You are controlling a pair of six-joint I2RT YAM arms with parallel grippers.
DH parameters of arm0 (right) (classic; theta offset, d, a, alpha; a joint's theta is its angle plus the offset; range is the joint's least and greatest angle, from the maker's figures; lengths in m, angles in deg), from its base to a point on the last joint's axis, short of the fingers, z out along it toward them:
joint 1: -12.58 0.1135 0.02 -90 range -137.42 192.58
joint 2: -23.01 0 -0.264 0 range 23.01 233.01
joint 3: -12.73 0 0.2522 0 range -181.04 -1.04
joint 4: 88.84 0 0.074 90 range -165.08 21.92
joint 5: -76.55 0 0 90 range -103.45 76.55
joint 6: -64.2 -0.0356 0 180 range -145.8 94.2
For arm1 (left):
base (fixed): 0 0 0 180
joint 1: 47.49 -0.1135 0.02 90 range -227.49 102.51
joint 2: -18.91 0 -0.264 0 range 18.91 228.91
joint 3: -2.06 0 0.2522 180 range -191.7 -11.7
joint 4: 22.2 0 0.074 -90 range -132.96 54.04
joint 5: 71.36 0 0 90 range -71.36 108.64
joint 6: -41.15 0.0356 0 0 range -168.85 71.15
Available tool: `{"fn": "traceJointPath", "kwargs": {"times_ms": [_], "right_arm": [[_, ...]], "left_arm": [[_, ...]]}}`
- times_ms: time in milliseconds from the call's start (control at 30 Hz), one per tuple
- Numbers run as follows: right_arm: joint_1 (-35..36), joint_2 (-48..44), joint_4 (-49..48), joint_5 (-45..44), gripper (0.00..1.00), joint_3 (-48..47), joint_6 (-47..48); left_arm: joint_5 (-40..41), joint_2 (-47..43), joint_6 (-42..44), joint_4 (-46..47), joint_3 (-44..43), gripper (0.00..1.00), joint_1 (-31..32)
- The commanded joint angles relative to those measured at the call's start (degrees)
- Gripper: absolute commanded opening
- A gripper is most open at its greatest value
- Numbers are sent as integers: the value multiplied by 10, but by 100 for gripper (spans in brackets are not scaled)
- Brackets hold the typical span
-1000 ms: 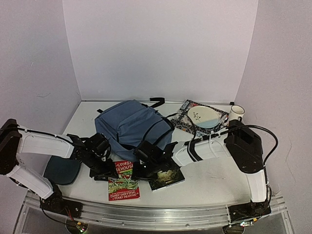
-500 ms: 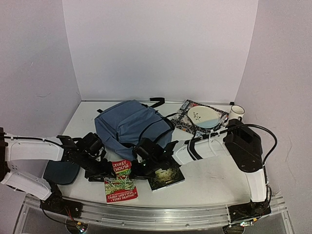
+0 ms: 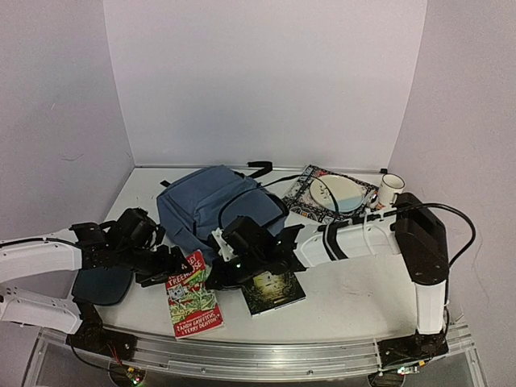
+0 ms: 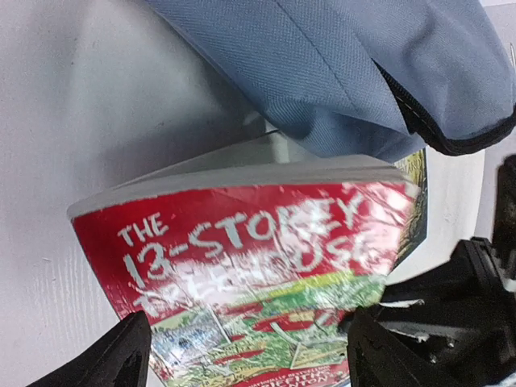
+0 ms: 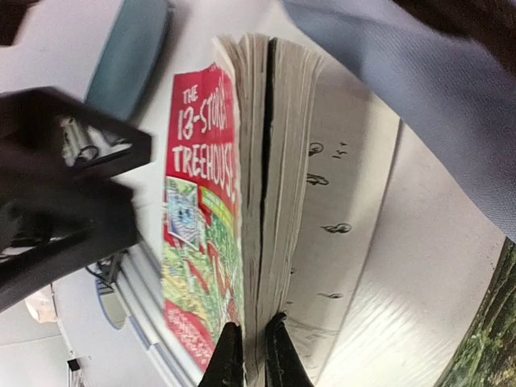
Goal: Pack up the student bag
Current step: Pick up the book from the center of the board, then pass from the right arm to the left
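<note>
The slate-blue student bag (image 3: pixel 211 203) lies at the middle back of the table, its black-zipped edge (image 4: pixel 451 133) just past a red paperback, "The 13-Storey Treehouse" (image 3: pixel 192 297). My right gripper (image 3: pixel 216 272) is shut on the book's long edge. In the right wrist view its fingertips (image 5: pixel 232 355) pinch the red cover (image 5: pixel 201 218) and a sheaf of pages, with the book tilted up off the table. My left gripper (image 3: pixel 167 262) stands open at the book's left. Its fingers (image 4: pixel 121 355) are spread wide on either side of the cover (image 4: pixel 258 258).
A dark-covered book (image 3: pixel 275 291) lies right of the red one. A dark teal pad (image 3: pixel 101 284) sits at the near left. At the back right stand a plate (image 3: pixel 340 192) on a patterned book and a white mug (image 3: pixel 391 188).
My left gripper has opened and drawn back to the left. My right gripper has shut on the red book's edge, and the book has swung and tipped towards the left.
</note>
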Motion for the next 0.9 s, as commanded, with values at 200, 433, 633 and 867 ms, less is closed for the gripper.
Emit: {"fn": "traceJointPath", "kwargs": {"times_ms": [200, 433, 633, 867], "right_arm": [[-12, -109, -45, 4, 0, 30, 41], [-55, -143, -97, 28, 0, 71, 24], [-80, -163, -144, 50, 0, 102, -1], [-111, -185, -165, 62, 0, 130, -16]], "left_arm": [[43, -37, 20, 24, -31, 92, -9], [26, -68, 24, 97, -7, 96, -17], [-5, -26, 30, 168, -5, 96, -21], [-24, 10, 13, 230, 12, 96, -44]]}}
